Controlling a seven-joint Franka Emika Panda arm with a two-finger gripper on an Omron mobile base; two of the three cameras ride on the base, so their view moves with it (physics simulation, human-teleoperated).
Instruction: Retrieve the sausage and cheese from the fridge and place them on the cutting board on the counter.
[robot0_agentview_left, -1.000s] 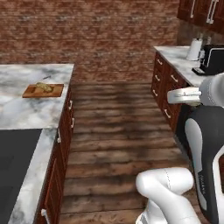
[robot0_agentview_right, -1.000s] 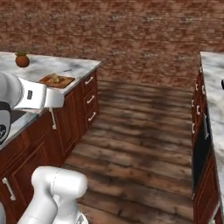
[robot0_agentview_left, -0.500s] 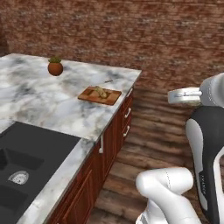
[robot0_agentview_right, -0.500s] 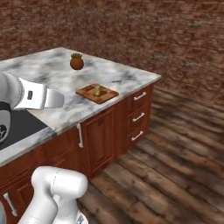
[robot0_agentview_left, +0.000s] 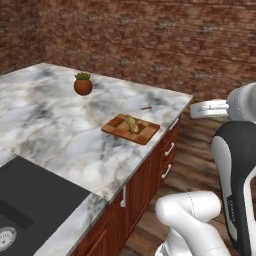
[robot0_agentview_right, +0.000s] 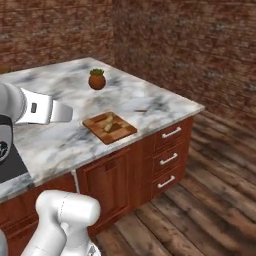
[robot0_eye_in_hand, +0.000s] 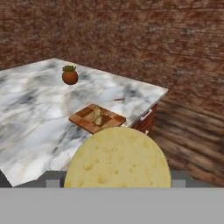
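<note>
- Left base view: the counter (robot0_agentview_left: 60, 120) spreads wide in marble, and near its corner lies the cutting board (robot0_agentview_left: 131, 128) with a tan loaf (robot0_agentview_left: 132, 123) on top. A small potted plant (robot0_agentview_left: 83, 84) sits further back, a dark sink (robot0_agentview_left: 30, 200) at the lower left. The white arm (robot0_agentview_left: 235, 150) rises on the right.
- Right base view: same board (robot0_agentview_right: 109, 127) just above the wooden drawers (robot0_agentview_right: 167, 160), plant (robot0_agentview_right: 97, 79) behind it, brick wall (robot0_agentview_right: 190, 45) beyond.
- Hand view: and there's the cheese (robot0_eye_in_hand: 118, 159), a big pale yellow round right up against the camera, gripped between the jaws, with the board (robot0_eye_in_hand: 97, 118) ahead on the marble.
</note>
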